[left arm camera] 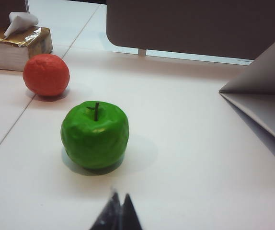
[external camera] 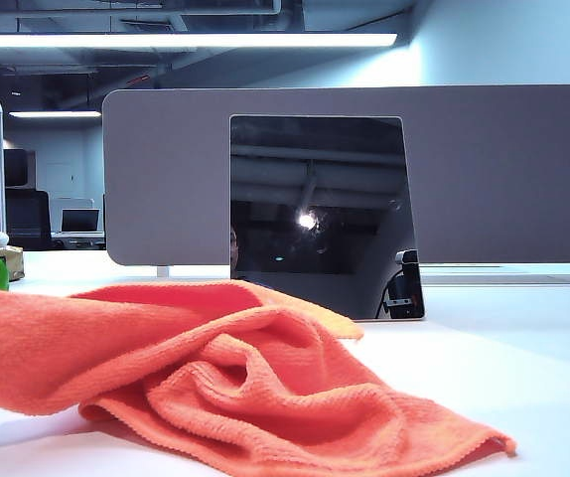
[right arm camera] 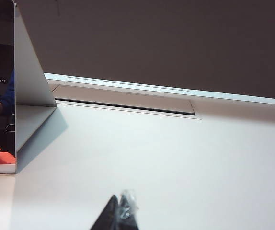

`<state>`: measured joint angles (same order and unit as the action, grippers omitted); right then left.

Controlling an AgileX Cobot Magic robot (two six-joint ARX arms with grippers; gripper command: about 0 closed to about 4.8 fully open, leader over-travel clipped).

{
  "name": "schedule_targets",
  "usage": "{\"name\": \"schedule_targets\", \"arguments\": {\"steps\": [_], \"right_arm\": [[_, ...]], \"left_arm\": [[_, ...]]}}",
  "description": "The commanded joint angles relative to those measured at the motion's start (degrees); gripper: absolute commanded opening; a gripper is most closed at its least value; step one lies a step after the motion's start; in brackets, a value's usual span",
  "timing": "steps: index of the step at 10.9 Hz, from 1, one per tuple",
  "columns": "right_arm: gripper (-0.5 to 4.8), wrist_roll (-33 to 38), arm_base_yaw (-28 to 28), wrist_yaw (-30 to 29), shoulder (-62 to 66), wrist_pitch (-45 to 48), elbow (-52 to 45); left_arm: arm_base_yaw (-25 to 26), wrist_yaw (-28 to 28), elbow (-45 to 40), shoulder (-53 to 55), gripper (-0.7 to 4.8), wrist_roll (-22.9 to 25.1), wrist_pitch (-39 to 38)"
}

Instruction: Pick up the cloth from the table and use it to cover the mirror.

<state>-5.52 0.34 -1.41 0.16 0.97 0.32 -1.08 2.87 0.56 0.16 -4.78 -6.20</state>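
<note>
An orange cloth (external camera: 225, 378) lies crumpled on the white surface (external camera: 523, 368), at 7 o'clock from the upright mirror (external camera: 320, 214) just behind it. A gold tissue box (left arm camera: 15, 45) holds a white tissue (left arm camera: 21, 20). The left pincer (left arm camera: 117, 216) sits fully closed and empty near a green apple (left arm camera: 95, 135); the right pincer (right arm camera: 120, 215), likewise closed and empty, is beside the mirror.

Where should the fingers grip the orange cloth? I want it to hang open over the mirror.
Probably the raised fold of the orange cloth, coming from above: it lies crumpled on the white table before the mirror, and the ridge stands clear. Both the left gripper and the right gripper are shut.
</note>
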Motion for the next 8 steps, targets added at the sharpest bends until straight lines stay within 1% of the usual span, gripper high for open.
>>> {"name": "schedule_targets", "arguments": {"steps": [1, 5, 6, 7, 8], "right_arm": [[-0.04, -0.09, 0.02, 0.22, -0.07, 0.5, -0.04], [-0.04, -0.09, 0.02, 0.22, -0.07, 0.44, -0.04], [-0.04, 2.01, 0.04, -1.42, -0.07, 0.63, -0.04], [0.05, 2.54, 0.09, -8.02, -0.07, 2.29, -0.04], [0.05, 2.54, 0.09, -10.14, -0.07, 3.32, -0.04]], "left_arm": [[0.04, -0.07, 0.07, 0.04, -0.06, -0.15, 0.66], [0.04, -0.07, 0.07, 0.04, -0.06, -0.15, 0.66], [0.02, 2.84, 0.07, 0.04, -0.06, -3.63, 0.76], [0.0, 6.12, 0.09, 0.04, -0.06, -7.54, 2.16], [0.0, 7.21, 0.11, 0.04, -0.06, -7.69, 3.02]]}}
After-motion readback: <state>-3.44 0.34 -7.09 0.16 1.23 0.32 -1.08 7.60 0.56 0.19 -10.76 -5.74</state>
